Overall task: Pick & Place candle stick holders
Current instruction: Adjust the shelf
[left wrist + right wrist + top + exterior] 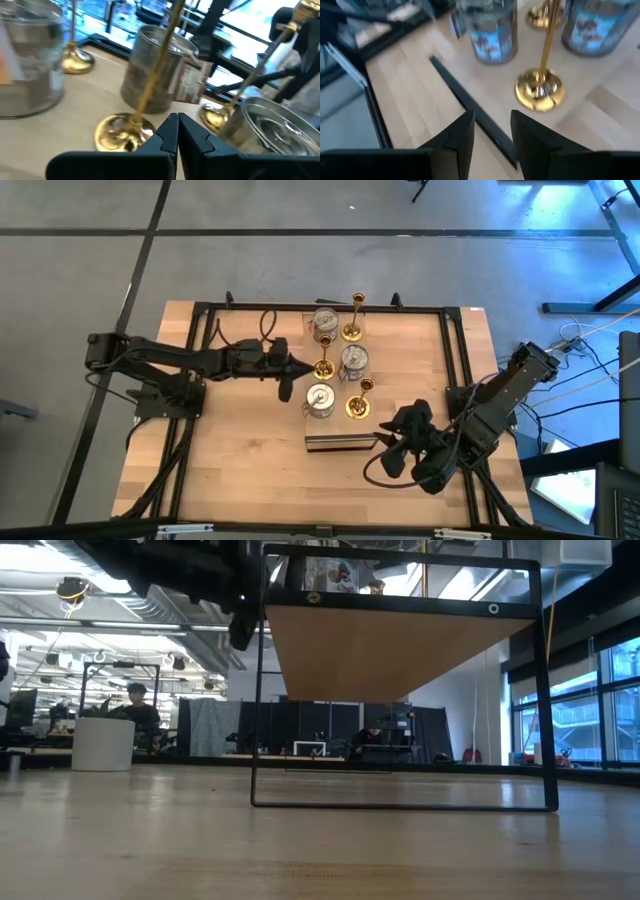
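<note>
High view: left tool [291, 369], pressed together, just beside middle gold holder [323, 367]; right tool [392, 442] spread, empty. Risk: tool nudges the slim stick, toppling it.

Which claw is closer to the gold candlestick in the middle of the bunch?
Left. The left claw, shut, sits just beside the middle gold candlestick. The right claw waits farther off, past the dark tray at the table's near side.
</note>
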